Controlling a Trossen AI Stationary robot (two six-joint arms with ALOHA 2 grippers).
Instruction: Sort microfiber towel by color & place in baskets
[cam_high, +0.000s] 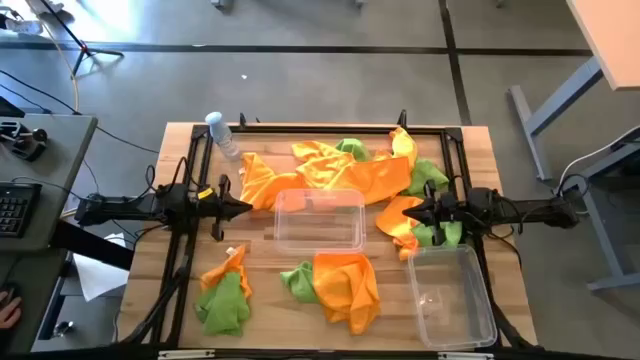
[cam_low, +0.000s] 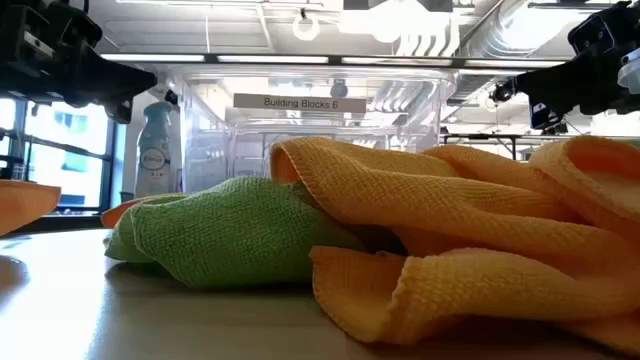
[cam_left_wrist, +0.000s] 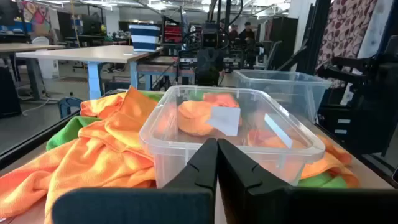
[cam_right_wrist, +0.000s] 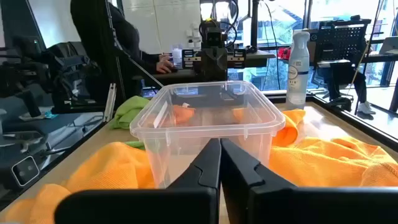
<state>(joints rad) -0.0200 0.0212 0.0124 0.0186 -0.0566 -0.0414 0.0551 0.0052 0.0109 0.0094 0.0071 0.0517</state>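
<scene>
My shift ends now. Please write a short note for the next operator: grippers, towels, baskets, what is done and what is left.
Left gripper: shut, holding nothing, left of the middle basket.
Right gripper: shut, holding nothing, on the opposite side of that basket.
Second basket: near right corner of the table.
Orange and green towels lie mixed: a big pile behind the middle basket, smaller heaps near front left and front centre.
Done: nothing; both baskets look empty.
Left: sort every towel by colour.

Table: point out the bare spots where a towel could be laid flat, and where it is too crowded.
Bare wood on the table shows between the small orange-and-green towel pile and the front orange towel, and at the left end below the water bottle. Crowded: the back, where orange towels ring the middle basket, and the right end beside the second basket.
</scene>
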